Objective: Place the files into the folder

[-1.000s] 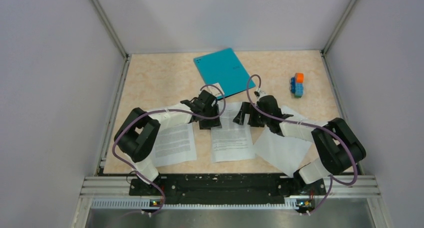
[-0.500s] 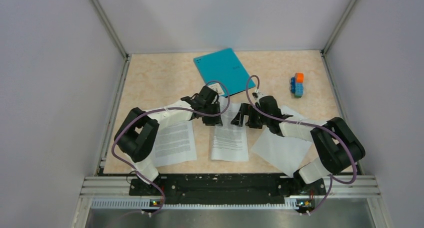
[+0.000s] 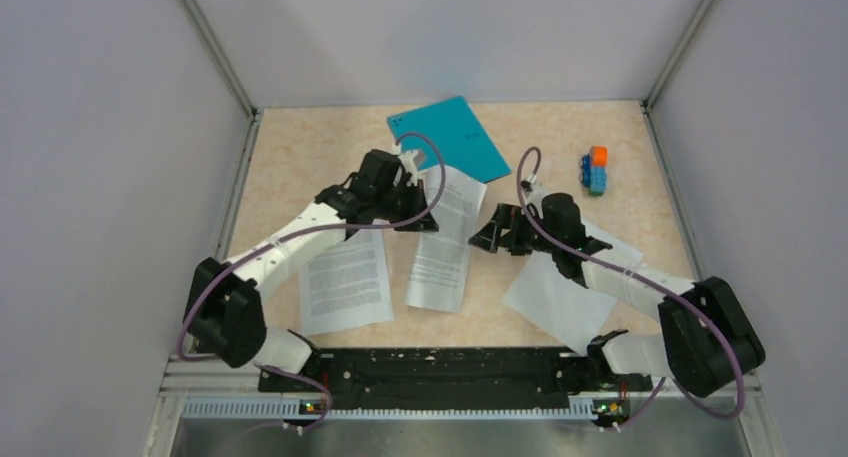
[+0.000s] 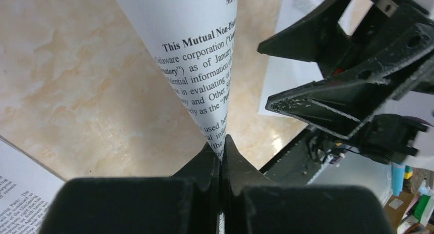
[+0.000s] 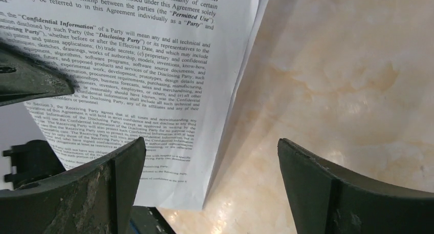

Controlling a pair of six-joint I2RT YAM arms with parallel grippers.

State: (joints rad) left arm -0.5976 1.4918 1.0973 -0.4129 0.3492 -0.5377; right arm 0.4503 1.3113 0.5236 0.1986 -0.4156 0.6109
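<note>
A closed teal folder (image 3: 450, 132) lies flat at upper centre of the top view, on a beige marbled worktop (image 3: 300, 157). An orange-and-blue block stack (image 3: 596, 169) stands at upper right, well apart from it. Three thin white sheets, two showing small black print, are spread below the folder. The left sheet (image 3: 345, 282) and right sheet (image 3: 565, 297) are partly covered by the arms. The middle sheet (image 3: 443, 247) is clamped about midway along its left edge by the left end effector (image 4: 221, 142), its black fingers pressed together on the curled paper. The right end effector (image 5: 210, 152) is held wide apart just right of that sheet, with nothing gripped.
</note>
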